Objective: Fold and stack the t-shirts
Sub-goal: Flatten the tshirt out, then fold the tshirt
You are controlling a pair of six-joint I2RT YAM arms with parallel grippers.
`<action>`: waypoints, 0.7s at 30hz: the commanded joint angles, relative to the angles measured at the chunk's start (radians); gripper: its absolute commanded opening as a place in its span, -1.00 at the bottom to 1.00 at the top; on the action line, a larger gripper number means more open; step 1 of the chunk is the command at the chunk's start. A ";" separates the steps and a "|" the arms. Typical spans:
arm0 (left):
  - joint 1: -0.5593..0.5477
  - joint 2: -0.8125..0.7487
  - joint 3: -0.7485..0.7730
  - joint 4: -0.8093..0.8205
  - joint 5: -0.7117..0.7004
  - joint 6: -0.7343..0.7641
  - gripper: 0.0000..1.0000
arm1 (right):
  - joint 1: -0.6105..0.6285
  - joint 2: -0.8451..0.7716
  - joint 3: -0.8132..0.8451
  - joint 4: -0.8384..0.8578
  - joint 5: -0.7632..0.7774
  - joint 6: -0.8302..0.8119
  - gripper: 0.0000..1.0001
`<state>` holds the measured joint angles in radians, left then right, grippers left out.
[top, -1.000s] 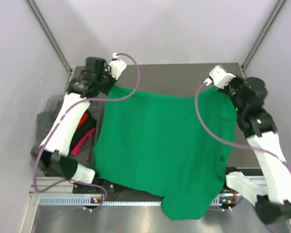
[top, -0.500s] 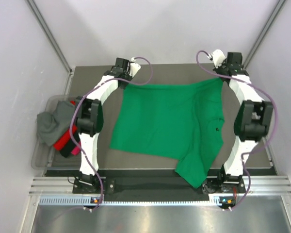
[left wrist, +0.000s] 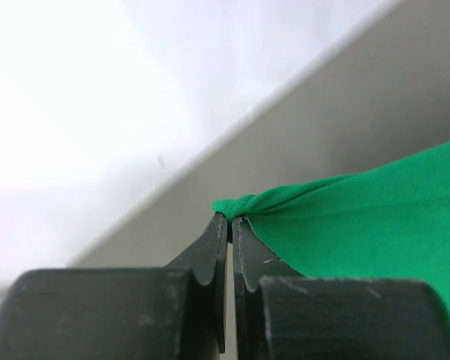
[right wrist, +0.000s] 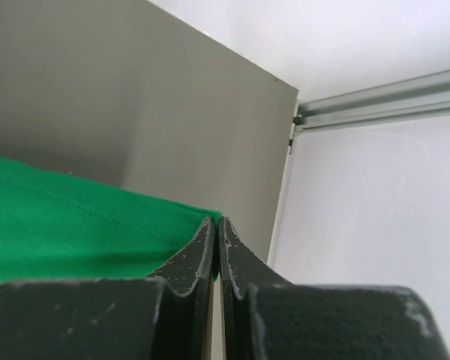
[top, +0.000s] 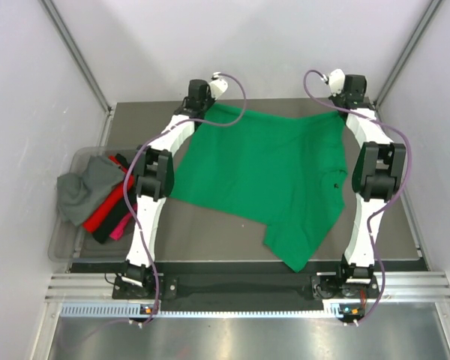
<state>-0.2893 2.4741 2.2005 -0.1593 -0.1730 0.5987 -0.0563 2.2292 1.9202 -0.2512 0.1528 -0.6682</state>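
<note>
Soft matt cloth seen in green t-shirt [top: 270,172]. Smooth matt grey finish noted on tabletop [top: 202,236]. Clear glossy plastic used for bin [top: 66,246]. Scuffed matt black plastic seen on left gripper [left wrist: 229,219]. Brushed metal shown on front panel [top: 247,341].

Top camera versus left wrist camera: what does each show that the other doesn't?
Only the top camera: the whole green t-shirt spread over the table, and the bin of spare shirts on the left. Only the left wrist: the left fingers pinched shut on a bunched corner. Both: green cloth and the table surface.
</note>
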 commanded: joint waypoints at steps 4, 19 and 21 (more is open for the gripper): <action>-0.048 0.072 0.059 0.363 -0.031 0.116 -1.00 | -0.010 0.015 0.043 0.072 0.031 0.039 -1.00; -0.070 0.126 0.089 0.601 0.000 0.050 -1.00 | -0.033 -0.046 -0.029 0.059 0.013 0.087 -1.00; -0.068 0.092 0.050 0.610 -0.048 0.052 -1.00 | -0.039 -0.075 -0.047 0.061 0.007 0.097 -1.00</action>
<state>-0.3634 2.6781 2.2787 0.3546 -0.1562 0.6769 -0.0734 2.2505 1.8900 -0.2211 0.1635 -0.6056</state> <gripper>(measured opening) 0.036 0.009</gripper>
